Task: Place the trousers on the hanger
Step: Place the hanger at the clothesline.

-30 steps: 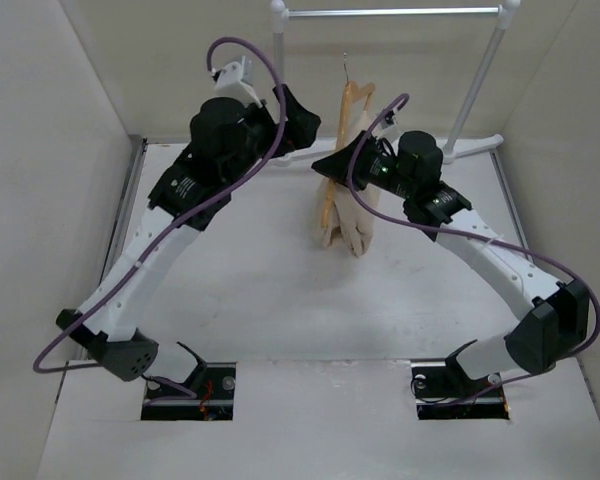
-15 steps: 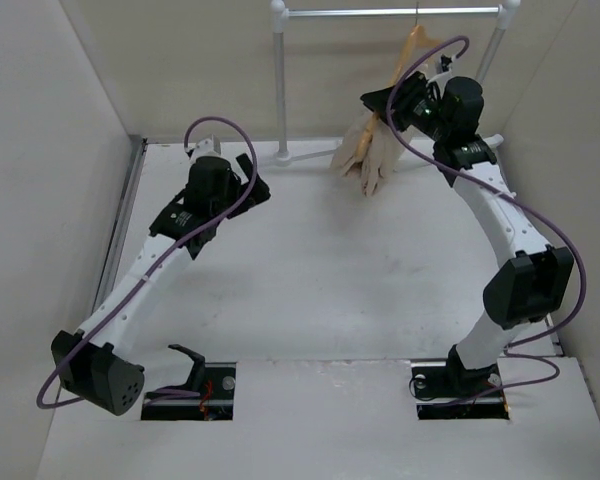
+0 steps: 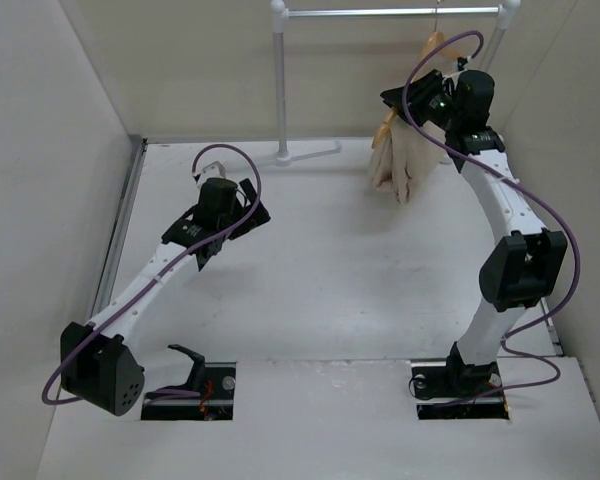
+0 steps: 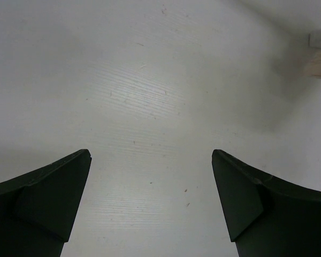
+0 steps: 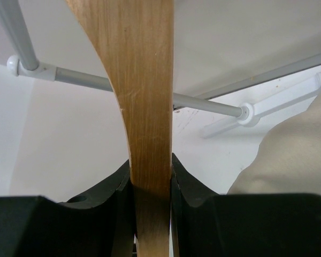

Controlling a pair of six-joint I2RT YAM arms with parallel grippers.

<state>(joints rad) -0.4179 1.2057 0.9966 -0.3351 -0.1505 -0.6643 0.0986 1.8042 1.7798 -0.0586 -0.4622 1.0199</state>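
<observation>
One white rail (image 3: pixel 380 12) spans above the trousers (image 3: pixel 405 158) — hanger (image 3: pixel 432 45) just beneath.

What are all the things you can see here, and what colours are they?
table: one, white, under everything
garment rail: one, white with metal bar, back of the table
hanger: one, light wood, up by the garment rail
trousers: one, beige, hanging below the hanger, back right
arms: two, white and black, bolted at the near edge
cables: two, purple, one along each arm
left claw: one, black, open above the table
right claw: one, black, shut on the hanger
</observation>
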